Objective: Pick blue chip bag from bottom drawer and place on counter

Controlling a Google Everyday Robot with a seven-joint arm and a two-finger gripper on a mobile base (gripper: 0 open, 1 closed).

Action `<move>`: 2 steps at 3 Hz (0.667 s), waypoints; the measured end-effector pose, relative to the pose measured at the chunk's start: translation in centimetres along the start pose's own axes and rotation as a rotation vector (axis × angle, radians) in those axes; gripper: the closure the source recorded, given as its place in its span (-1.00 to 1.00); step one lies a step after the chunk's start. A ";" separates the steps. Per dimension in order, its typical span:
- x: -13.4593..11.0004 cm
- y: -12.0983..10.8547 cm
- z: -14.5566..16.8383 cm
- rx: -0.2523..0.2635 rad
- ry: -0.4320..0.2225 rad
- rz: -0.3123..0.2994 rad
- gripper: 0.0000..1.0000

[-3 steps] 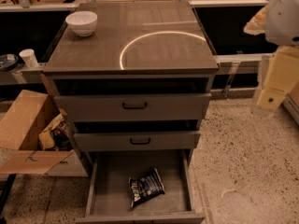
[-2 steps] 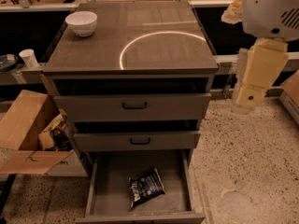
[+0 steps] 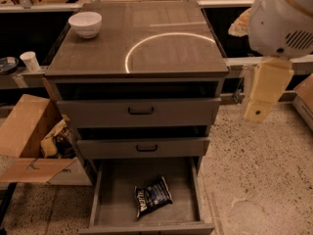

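Note:
The blue chip bag lies flat on the grey floor of the open bottom drawer, a little right of its middle, white lettering up. The counter is the dark cabinet top with a thin white circle line on it. My gripper hangs at the right of the view under the arm's white rounded body, beside the cabinet's right edge at the height of the upper drawers. It is well above and to the right of the bag and holds nothing that I can see.
A white bowl stands on the counter's back left corner. Two drawer fronts with black handles sit above the bottom drawer. An open cardboard box with tan packaging stands on the floor at left. A paper cup stands on a shelf at left.
The arm has moved left, from the right edge of the view towards the cabinet. The bag, drawer and bowl have not moved.

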State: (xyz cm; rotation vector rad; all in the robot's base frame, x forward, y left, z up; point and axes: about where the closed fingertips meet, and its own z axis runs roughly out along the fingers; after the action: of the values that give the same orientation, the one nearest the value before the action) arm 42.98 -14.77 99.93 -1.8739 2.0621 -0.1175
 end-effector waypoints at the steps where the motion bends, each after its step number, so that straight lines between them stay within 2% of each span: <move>1: 1.8 0.6 5.5 -0.032 -0.026 -0.035 -1.00; 2: 3.4 1.7 11.8 -0.074 -0.053 -0.069 -1.00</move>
State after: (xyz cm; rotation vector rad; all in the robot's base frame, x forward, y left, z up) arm 44.85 -15.83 87.71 -1.9705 1.9930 -0.0088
